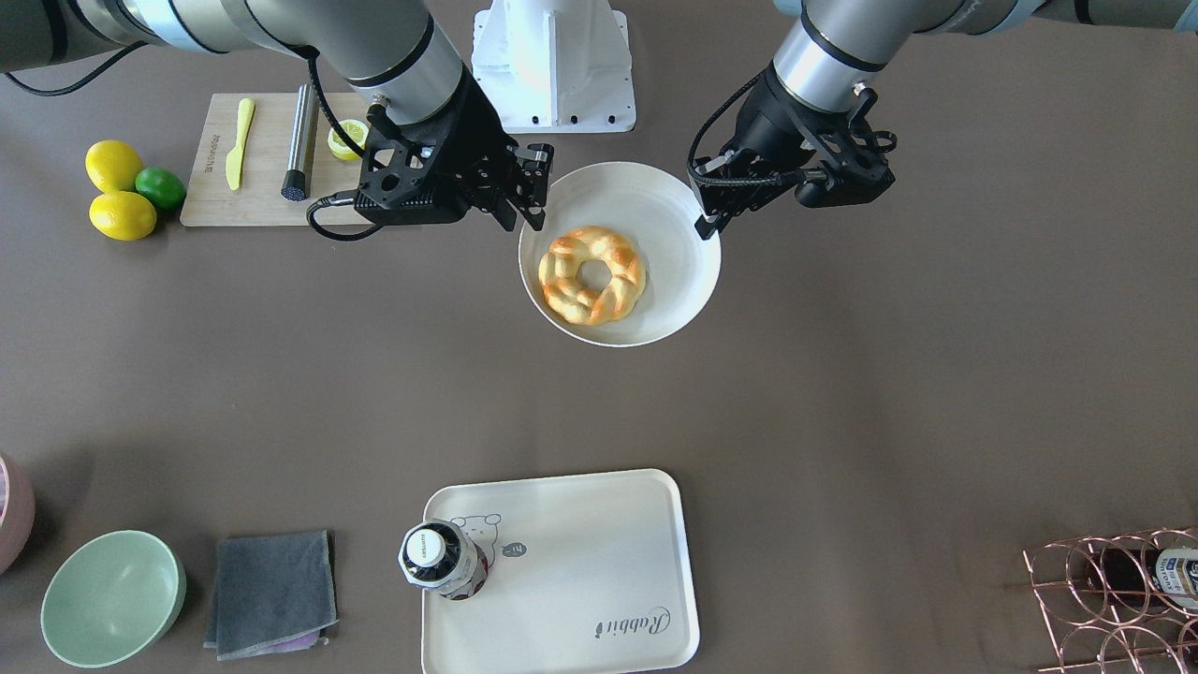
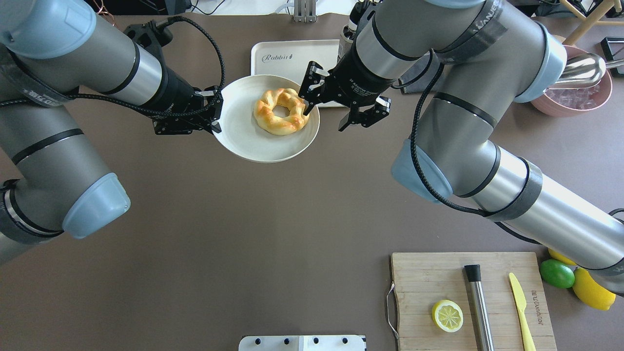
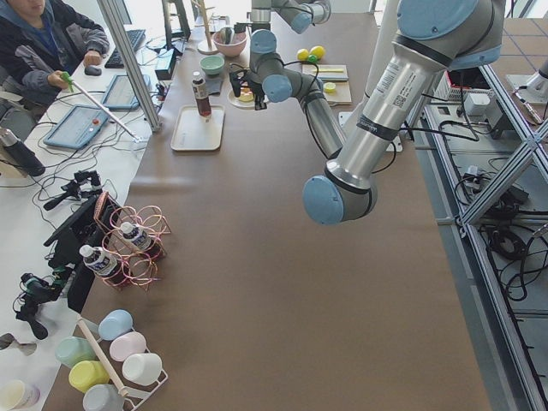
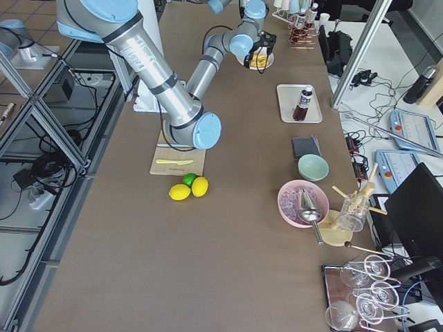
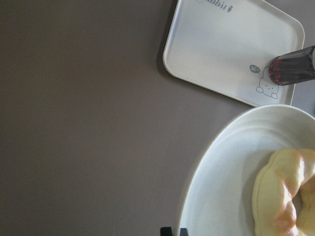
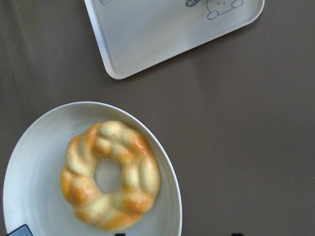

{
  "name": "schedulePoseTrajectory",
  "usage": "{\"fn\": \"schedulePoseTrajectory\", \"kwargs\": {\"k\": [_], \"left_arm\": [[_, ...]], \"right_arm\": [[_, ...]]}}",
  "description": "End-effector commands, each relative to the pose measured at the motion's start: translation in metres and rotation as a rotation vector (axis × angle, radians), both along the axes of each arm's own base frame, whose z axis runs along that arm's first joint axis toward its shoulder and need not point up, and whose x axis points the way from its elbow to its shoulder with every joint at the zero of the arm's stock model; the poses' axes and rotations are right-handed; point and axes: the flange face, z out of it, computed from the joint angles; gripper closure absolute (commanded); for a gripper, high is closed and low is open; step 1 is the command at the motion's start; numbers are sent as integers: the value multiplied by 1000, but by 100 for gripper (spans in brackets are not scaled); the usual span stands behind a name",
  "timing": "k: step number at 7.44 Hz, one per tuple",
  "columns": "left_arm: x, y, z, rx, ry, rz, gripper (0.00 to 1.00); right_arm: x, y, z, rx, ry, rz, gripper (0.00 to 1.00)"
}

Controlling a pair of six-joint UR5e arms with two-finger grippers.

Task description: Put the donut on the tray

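The braided golden donut [image 1: 562, 281] [image 2: 265, 114] [image 6: 78, 177] lies on a round white plate [image 1: 655, 197] [image 2: 243, 141]. My left gripper [image 1: 707, 223] [image 2: 216, 113] is shut on the plate's rim and seems to hold it above the table. My right gripper [image 1: 524, 220] [image 2: 331, 119] is open and empty at the opposite rim, one finger over the plate beside the donut. The cream tray [image 1: 580, 580] [image 2: 292, 56] [image 5: 221, 44] [image 6: 167, 29] lies beyond the plate, with a dark bottle [image 1: 440, 560] [image 5: 295, 66] standing on its bear corner.
A wooden cutting board [image 2: 429, 282] holds a lemon slice [image 2: 447, 315], a metal rod and a yellow knife. Lemons and a lime [image 1: 126, 187] lie beside it. A green bowl [image 1: 112, 599], a grey cloth [image 1: 271, 590] and a wire bottle rack [image 1: 1123, 599] line the far edge.
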Motion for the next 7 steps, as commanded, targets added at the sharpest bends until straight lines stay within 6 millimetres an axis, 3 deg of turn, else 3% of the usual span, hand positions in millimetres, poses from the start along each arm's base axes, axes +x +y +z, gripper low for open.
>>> {"fn": "schedulePoseTrajectory", "kwargs": {"k": [1,2,3,6,7], "left_arm": [[29,-15,13,-2,-47,-25,100],[50,-36,23,0,-51,-30,100],[68,-57,45,10,-48,-46,100],[109,-144,106,-46,-39,-187,100],[117,-161,96,-76,-45,-232,100]], "right_arm": [[44,-22,22,-35,-3,29,0],[61,-21,44,-34,11,41,0],[76,-20,68,-18,31,42,0],[115,-27,127,56,95,29,0],[119,-30,131,62,100,31,0]]}}
